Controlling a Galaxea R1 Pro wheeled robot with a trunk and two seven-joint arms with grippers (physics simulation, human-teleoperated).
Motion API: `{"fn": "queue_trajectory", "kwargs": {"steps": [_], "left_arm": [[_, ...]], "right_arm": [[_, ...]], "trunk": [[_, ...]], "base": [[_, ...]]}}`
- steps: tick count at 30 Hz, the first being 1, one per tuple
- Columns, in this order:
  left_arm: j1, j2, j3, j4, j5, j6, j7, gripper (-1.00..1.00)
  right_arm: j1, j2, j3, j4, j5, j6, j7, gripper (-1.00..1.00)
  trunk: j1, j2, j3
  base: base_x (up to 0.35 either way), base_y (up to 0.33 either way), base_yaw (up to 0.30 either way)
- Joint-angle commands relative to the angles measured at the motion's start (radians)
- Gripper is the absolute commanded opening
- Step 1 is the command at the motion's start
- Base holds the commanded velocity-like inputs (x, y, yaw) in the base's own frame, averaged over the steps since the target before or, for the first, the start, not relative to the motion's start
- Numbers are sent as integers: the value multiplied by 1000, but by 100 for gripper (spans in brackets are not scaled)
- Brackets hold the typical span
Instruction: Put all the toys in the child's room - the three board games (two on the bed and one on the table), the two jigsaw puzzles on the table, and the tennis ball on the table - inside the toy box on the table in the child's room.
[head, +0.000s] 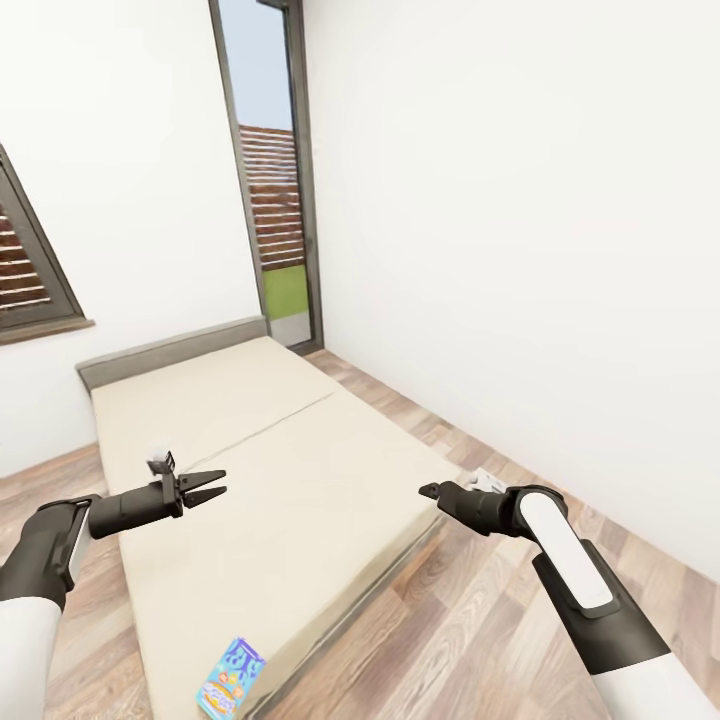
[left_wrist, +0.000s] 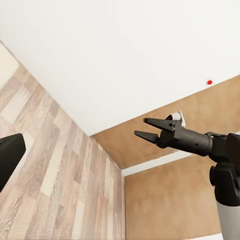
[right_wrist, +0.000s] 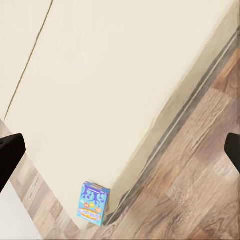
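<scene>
One small blue board game (head: 231, 679), print unreadable, on bed (head: 300, 470); both jaws spread, empty.

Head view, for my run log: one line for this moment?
bed ahead | blue board game on near corner | left gripper open, empty

— What's lying where?
— The bed (head: 270, 470) is stretching ahead, its headboard (head: 170, 350) sitting against the far wall beside the window (head: 35, 270).
— And the game?
— The box (head: 231, 678) is sitting on the bed's near corner, right at the edge, floor (head: 450, 620) running along its right.
</scene>
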Motion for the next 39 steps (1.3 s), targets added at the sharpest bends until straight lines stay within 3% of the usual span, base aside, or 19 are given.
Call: {"fn": "queue_trajectory", "kwargs": {"steps": [1, 13, 21, 39], "left_arm": [[-1, -1, 3, -1, -11, 10, -8, 100], [-1, -1, 3, -1, -11, 10, -8, 100], [-1, -1, 3, -1, -11, 10, -8, 100], [-1, -1, 3, -1, -12, 10, -8, 100]], "right_arm": [[-1, -1, 2, -1, -10, -1, -10, 100], [-1, -1, 2, -1, -10, -1, -10, 100], [-1, -1, 2, -1, -10, -1, -10, 100], [-1, -1, 3, -1, -11, -1, -10, 100]], "trunk": [[1, -2, -2], [1, -2, -2], [1, -2, -2], [1, -2, -2]], "base": [[0, -240, 85], [0, -123, 158], [0, -230, 260], [0, -89, 281]]}}
